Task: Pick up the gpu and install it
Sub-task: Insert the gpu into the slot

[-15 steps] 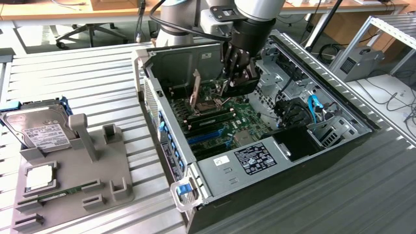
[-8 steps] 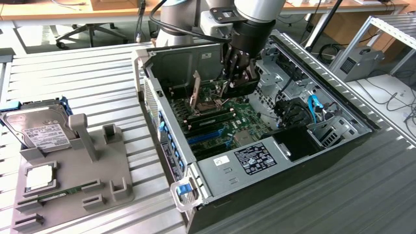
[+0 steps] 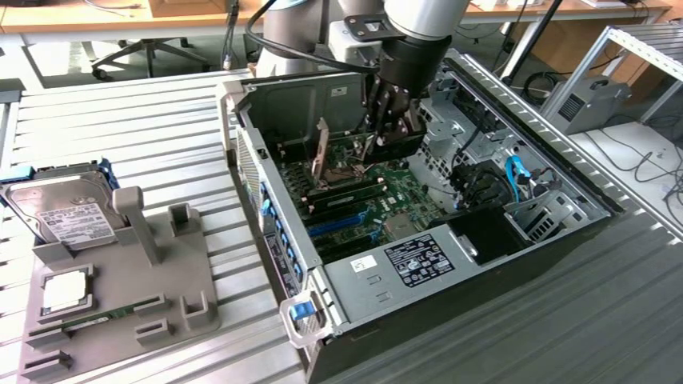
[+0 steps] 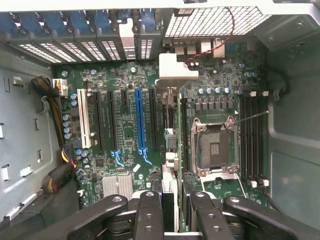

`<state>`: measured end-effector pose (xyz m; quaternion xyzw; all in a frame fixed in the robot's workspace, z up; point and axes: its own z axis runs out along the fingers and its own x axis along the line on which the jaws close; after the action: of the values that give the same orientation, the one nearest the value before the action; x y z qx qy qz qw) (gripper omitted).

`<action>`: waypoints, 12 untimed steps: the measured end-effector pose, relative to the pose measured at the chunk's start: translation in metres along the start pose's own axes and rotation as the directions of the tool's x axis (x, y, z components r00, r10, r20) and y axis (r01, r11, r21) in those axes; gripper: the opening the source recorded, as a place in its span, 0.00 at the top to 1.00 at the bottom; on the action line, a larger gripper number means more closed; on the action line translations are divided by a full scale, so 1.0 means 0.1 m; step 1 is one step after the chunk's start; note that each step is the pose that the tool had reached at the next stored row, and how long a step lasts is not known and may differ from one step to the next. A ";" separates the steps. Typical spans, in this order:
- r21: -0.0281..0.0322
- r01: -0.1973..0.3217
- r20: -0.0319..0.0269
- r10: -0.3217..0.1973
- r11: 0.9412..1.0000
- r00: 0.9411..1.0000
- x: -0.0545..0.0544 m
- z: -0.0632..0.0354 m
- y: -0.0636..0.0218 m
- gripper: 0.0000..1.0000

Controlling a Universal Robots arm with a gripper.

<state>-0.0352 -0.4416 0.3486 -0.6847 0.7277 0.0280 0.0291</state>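
My gripper (image 3: 389, 120) reaches down into the open computer case (image 3: 353, 276) and is shut on the gpu (image 3: 397, 146), a dark flat card held upright above the motherboard (image 3: 401, 200). From the wrist I see the gpu (image 4: 170, 150) edge-on between my black fingers (image 4: 149, 215), its silver end bracket (image 4: 172, 67) toward the case's vented rear wall. The card's lower edge hangs over the motherboard (image 4: 125, 140), between the long blue slot (image 4: 140, 125) and the bare processor socket (image 4: 215, 145). I cannot tell whether it touches a slot.
On the exterior view's left a grey holder tray (image 3: 160, 280) carries a silver hard drive (image 3: 64, 216), a square chip (image 3: 66, 290) and a narrow green memory stick (image 3: 96, 320). Inside the case are cable bundles (image 4: 50, 95), memory slots (image 4: 252, 140) and drive bays (image 3: 491, 192).
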 end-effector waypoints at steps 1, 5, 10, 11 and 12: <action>0.000 0.000 0.000 0.000 1.000 1.000 0.00 0.004 0.000 0.73; 0.000 0.000 0.000 0.000 1.000 1.000 0.01 0.020 0.001 0.73; 0.000 0.000 0.000 0.000 1.000 1.000 0.02 0.039 0.003 0.73; 0.000 0.000 0.000 0.000 1.000 1.000 0.03 0.044 0.003 0.73; 0.000 0.000 0.000 0.000 1.000 1.000 0.03 0.048 0.003 0.73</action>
<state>-0.0357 -0.4443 0.3435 -0.6847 0.7277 0.0280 0.0292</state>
